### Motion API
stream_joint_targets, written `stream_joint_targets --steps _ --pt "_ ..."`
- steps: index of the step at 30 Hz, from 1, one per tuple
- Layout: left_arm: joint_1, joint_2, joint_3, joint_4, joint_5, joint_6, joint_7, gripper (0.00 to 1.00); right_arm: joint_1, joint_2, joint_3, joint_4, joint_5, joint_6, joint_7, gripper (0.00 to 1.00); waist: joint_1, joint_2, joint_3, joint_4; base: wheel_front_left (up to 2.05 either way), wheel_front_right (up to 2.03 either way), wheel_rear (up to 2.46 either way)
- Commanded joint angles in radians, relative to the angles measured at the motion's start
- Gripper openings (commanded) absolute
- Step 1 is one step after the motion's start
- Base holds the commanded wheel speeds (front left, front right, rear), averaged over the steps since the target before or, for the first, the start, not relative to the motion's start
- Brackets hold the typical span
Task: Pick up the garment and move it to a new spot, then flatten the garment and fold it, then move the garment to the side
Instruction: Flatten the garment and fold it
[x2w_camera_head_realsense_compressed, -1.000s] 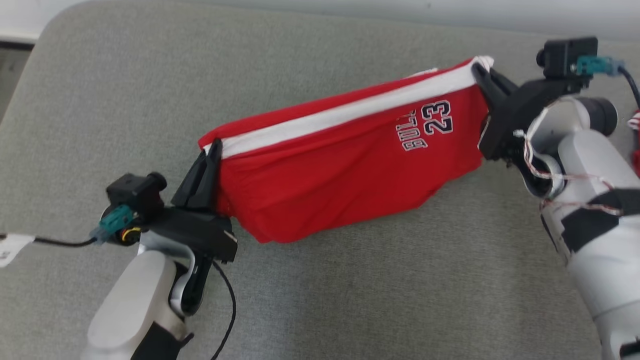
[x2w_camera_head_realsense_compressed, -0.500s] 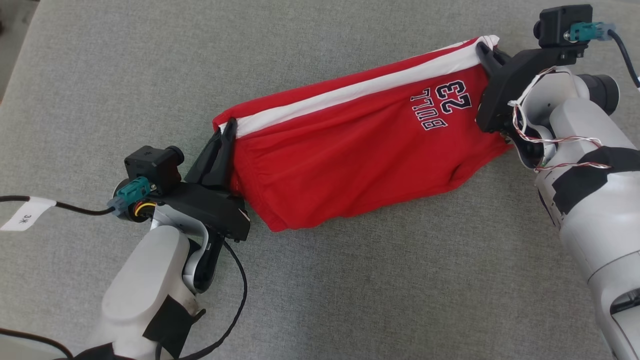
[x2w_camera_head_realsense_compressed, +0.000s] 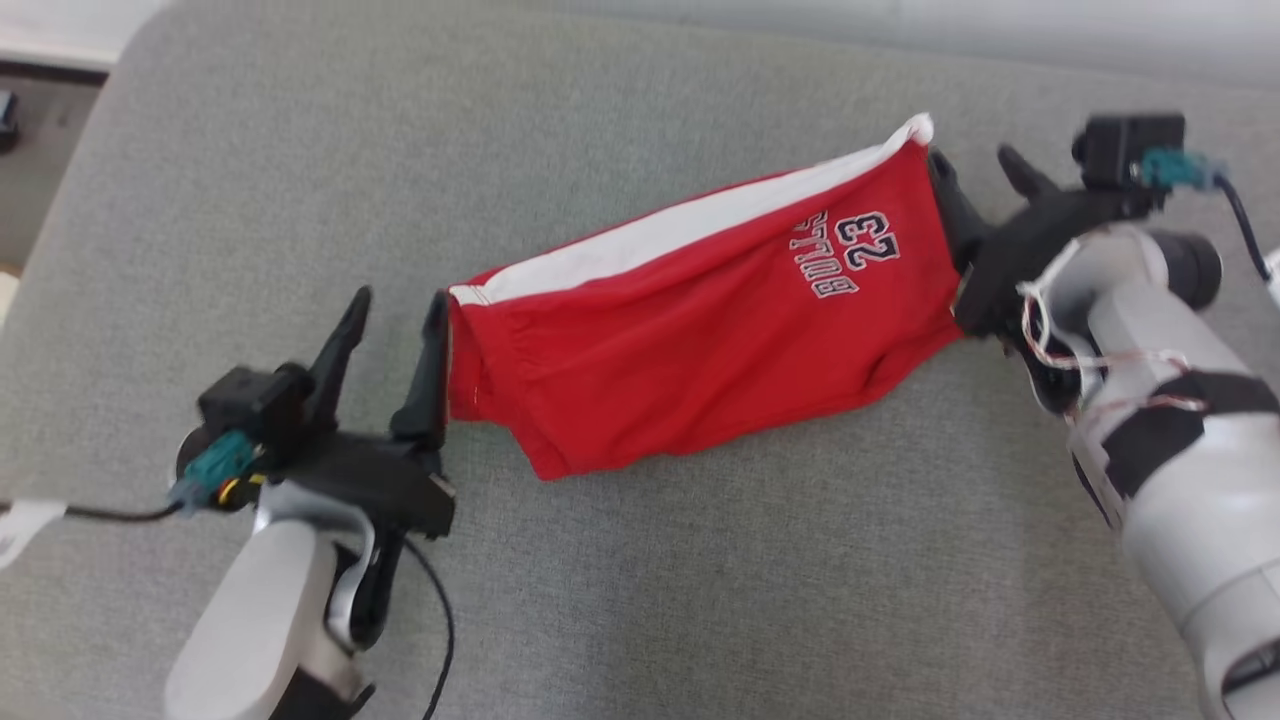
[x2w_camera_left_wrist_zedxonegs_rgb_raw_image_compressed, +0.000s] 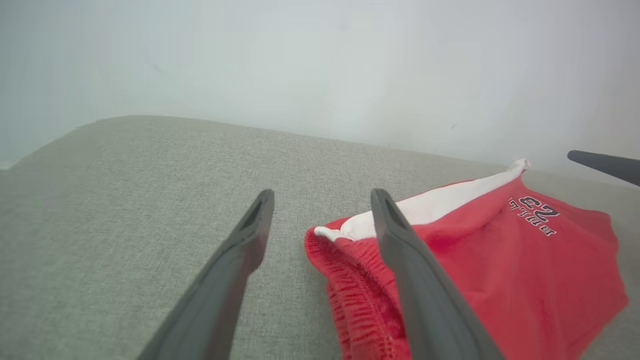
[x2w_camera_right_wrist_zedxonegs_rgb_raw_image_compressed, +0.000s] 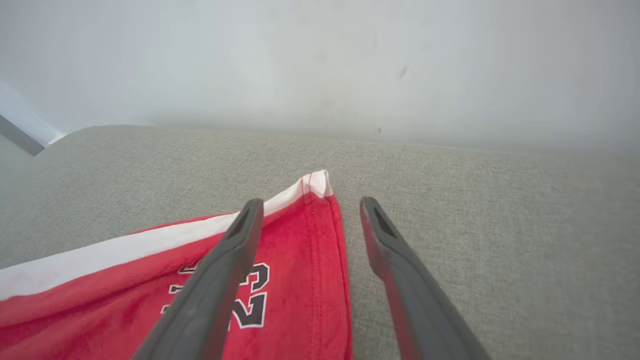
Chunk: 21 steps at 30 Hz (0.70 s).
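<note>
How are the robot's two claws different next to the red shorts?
The left gripper sits at the stretchy waistband end of the red shorts; the right gripper sits at the leg hem by the number 23. In the head view the left gripper is lower and nearer, the right gripper higher and farther. Both are open, holding nothing.

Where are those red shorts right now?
In the head view the shorts lie mid-cushion, stretched between the open left gripper and the open right gripper.
</note>
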Motion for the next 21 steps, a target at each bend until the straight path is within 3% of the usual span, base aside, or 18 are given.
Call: stream_joint_targets --steps 1,8,14,21 --pt "0.037 0.009 0.021 -0.029 0.026 0.011 -0.004 1.0 0.032 -0.009 0.008 -0.006 0.013 -0.002 -0.015 1.0 0.0001 -0.0001 -0.051 -0.014 0.0 0.0 0.0" --pt "0.219 -0.004 0.132 -0.233 0.153 0.06 -0.004 1.0 0.168 -0.047 0.033 -0.023 0.086 -0.002 -0.067 1.0 0.0001 -0.0001 -0.101 -0.018 0.0 0.0 0.0" --pt "0.341 -0.025 0.183 -0.327 0.229 0.08 -0.004 1.0 0.234 -0.05 0.025 -0.011 0.144 -0.002 -0.093 1.0 0.0001 -0.0001 -0.126 0.0 0.0 0.0 0.0" --pt "0.394 -0.063 0.216 -0.369 0.254 0.063 -0.004 1.0 0.22 -0.054 0.015 0.04 0.174 -0.002 -0.098 1.0 0.0001 -0.0001 -0.117 0.053 0.0 0.0 0.0"
